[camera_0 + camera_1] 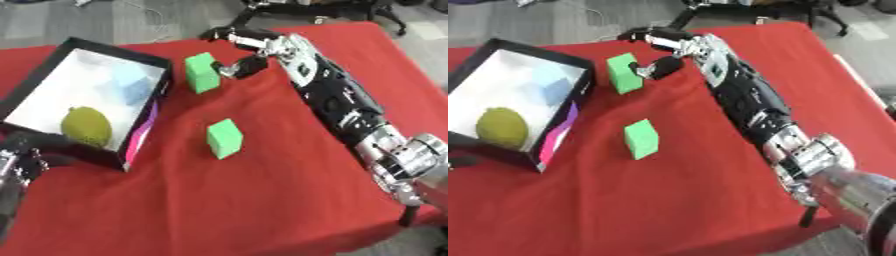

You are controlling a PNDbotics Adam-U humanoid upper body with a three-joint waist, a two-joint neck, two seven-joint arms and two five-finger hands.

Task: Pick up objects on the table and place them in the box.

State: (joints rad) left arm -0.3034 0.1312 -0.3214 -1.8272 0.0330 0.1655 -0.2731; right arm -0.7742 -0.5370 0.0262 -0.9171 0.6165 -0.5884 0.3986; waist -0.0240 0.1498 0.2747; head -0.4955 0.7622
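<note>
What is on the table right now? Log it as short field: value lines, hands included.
surface: red tablecloth
box: black rim, white inside, at left
in box: yellow-green round fruit; pale blue block
far green cube: on the cloth, beside the box
near green cube: on the cloth, apart from both hands
right hand: at the far green cube, fingers spread, thumb by its side; contact unclear
left hand: low at the left edge, fingers unclear

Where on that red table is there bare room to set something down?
The widest bare patch of the red cloth lies in front, below the nearer green block. Another runs between that block and the right arm. It is crowded up by the box, where the farther green block sits close to its wall with the right hand at it. Inside the box, a yellow-green fruit fills one corner.
</note>
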